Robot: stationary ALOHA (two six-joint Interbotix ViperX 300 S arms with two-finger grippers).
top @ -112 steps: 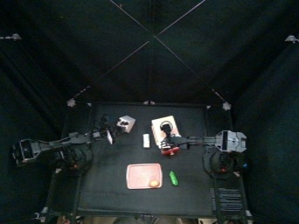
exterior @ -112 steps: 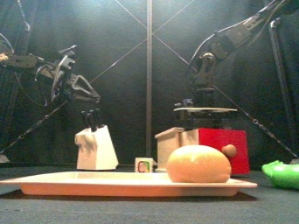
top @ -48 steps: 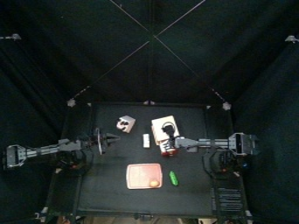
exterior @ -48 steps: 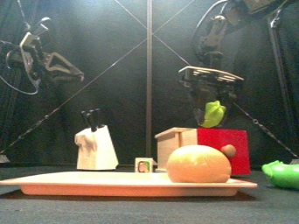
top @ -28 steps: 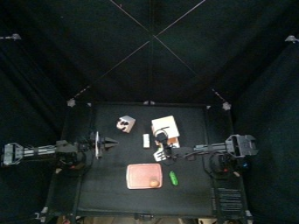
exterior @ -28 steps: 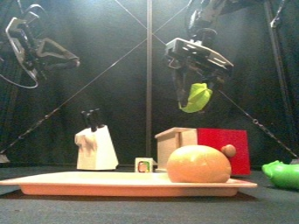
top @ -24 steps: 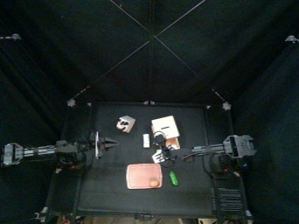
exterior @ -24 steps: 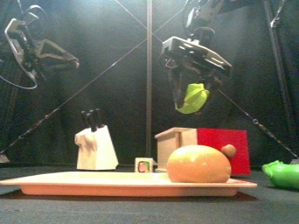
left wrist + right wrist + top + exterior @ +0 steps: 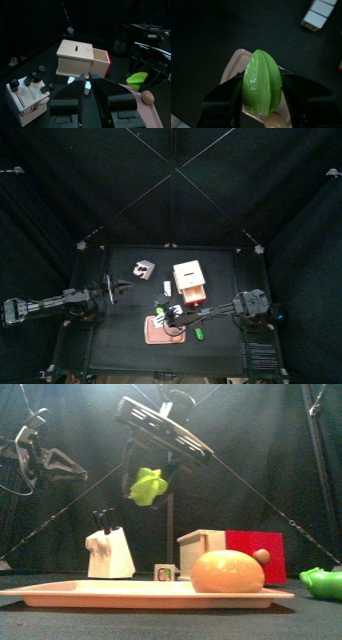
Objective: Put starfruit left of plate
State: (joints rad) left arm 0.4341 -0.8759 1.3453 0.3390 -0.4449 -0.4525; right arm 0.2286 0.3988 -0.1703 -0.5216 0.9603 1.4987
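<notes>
Egg (image 9: 227, 571) first: small yellow lump, sitting on the salmon-pink plate (image 9: 80, 592), right of the plate's middle as seen from the front. Not gripped, not touched by either arm. Shows again in the left wrist view as a brownish lump (image 9: 147, 97) on the pink surface.

Lies flat at the near side of the black table (image 9: 120, 328), that plate, rounded corners and low rim visible.

Directly above the plate: right gripper (image 9: 263, 80), reached in from the right and hanging high over the egg. Clamped on a bright green ridged item (image 9: 262, 89), one black jaw pressed to each long side, the fruit-like piece held clear of everything below. From the front, dangles well above the egg, up and to the left of it (image 9: 147, 486).

Right of the plate, on the table: a second green item (image 9: 321, 581), lying apart from the plate's edge.

Farther back: tan-and-red box (image 9: 227, 549) behind the egg, a small white cube (image 9: 166, 572) just left of the box, and a white block with black handles (image 9: 110, 552) left again.

Over the table's left edge, well apart from the plate: left gripper (image 9: 87, 79), raised, jaws drawn together to a bare sliver, holding nothing.
</notes>
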